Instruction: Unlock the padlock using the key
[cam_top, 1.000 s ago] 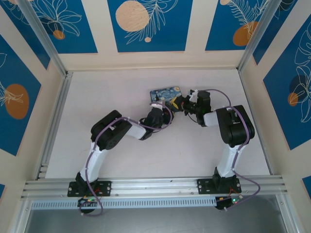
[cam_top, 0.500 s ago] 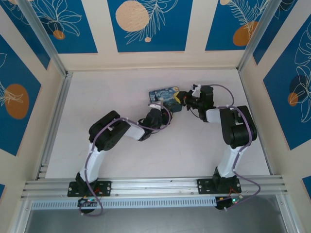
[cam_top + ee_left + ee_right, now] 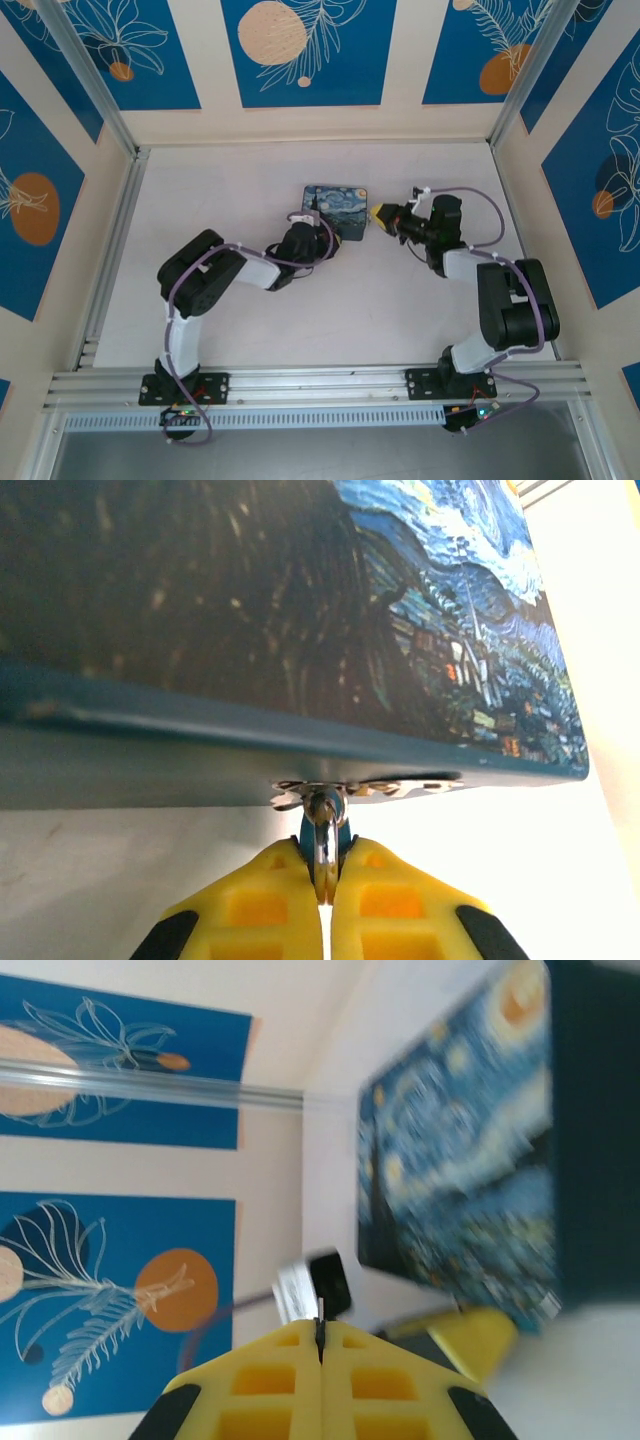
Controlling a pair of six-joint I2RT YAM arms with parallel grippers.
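Note:
The teal-blue padlock (image 3: 325, 832) hangs by its metal shackle from the hasp on the front edge of the swirl-painted box (image 3: 337, 205). My left gripper (image 3: 327, 872) is shut on the padlock's body, right below that edge; in the top view the left gripper (image 3: 322, 229) sits against the box's near side. My right gripper (image 3: 320, 1345) is shut on the key (image 3: 320, 1324), a thin dark sliver poking out between the fingertips. In the top view the right gripper (image 3: 381, 214) is just right of the box, apart from it.
The box (image 3: 470, 1160) fills the upper right of the blurred right wrist view, with one of my left gripper's yellow fingers (image 3: 475, 1345) below it. Blue-patterned walls and aluminium rails (image 3: 105, 270) enclose the white table (image 3: 400, 300).
My right gripper has pulled back to the right, away from the box's corner. The left arm has shifted left, and the box has turned a little squarer to the table.

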